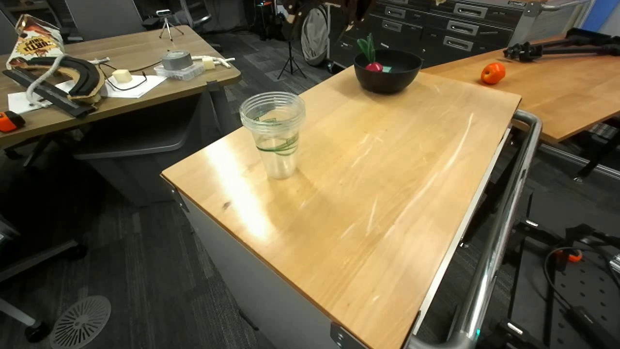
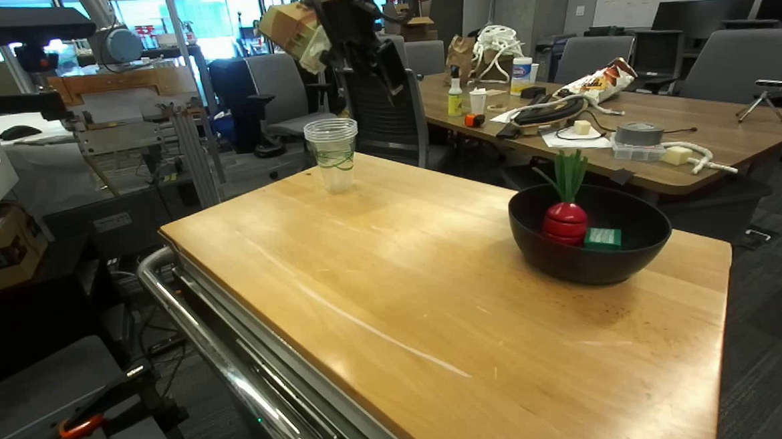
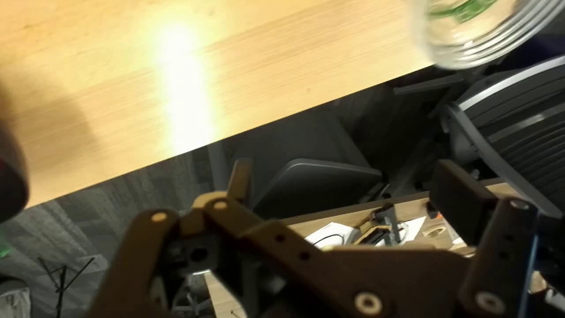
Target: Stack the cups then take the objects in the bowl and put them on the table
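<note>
The clear cups are nested in one upright stack (image 1: pixel 276 131) near the table's edge. The stack also shows in an exterior view (image 2: pixel 334 157) and at the wrist view's top right (image 3: pixel 468 48). The dark bowl (image 2: pixel 591 266) sits at the table's other end, also in an exterior view (image 1: pixel 387 85); part shows at the wrist view's left edge (image 3: pixel 11 176). Inside it are the red roundish piece with green stem (image 2: pixel 565 224) and the small teal-green piece (image 2: pixel 603 238). My gripper (image 3: pixel 344 176) is open and empty, raised above the table (image 1: pixel 363 203), apart from cups and bowl.
A cluttered desk (image 2: pixel 706 106) holds tape, rope and a snack bag beyond the table. An orange ball (image 1: pixel 493 73) lies on the orange-brown desk (image 1: pixel 571 92). A metal rail (image 1: pixel 503 232) runs along one table side. Chairs (image 2: pixel 385 113) stand behind the cups.
</note>
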